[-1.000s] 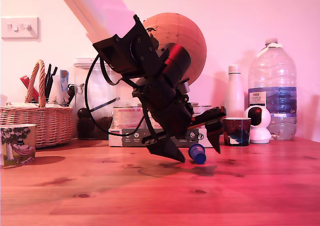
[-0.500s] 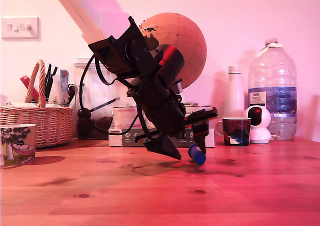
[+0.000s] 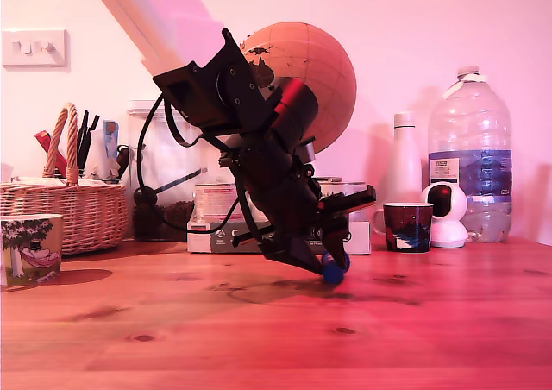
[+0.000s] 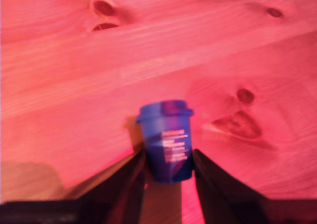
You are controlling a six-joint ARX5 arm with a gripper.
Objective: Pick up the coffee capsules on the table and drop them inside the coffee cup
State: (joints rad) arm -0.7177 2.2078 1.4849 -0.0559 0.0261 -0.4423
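Pinching a glossy blue tapered coffee capsule (image 4: pixel 166 140) low over the knotty wooden table (image 3: pixel 172 338), the black gripper (image 3: pixel 326 265) has both jaws closed against its sides (wrist view shows contact). Farther off, at the exterior view's left, stands the pale tree-printed handleless cup (image 3: pixel 31 248).

Gripper (image 3: pixel 321 265) low over the middle of the table (image 3: pixel 276 338), tips closed against both sides of a coffee capsule (image 4: pixel 166 140) resting on the tabletop. Coffee cup (image 3: pixel 31 248) near the table's left edge in the exterior view, in front of a basket (image 3: pixel 62 209). Mug (image 3: pixel 408 226) toward the back on the exterior view's right, with a camera (image 3: pixel 446 213) just beside it and a water bottle (image 3: pixel 470 153) behind.
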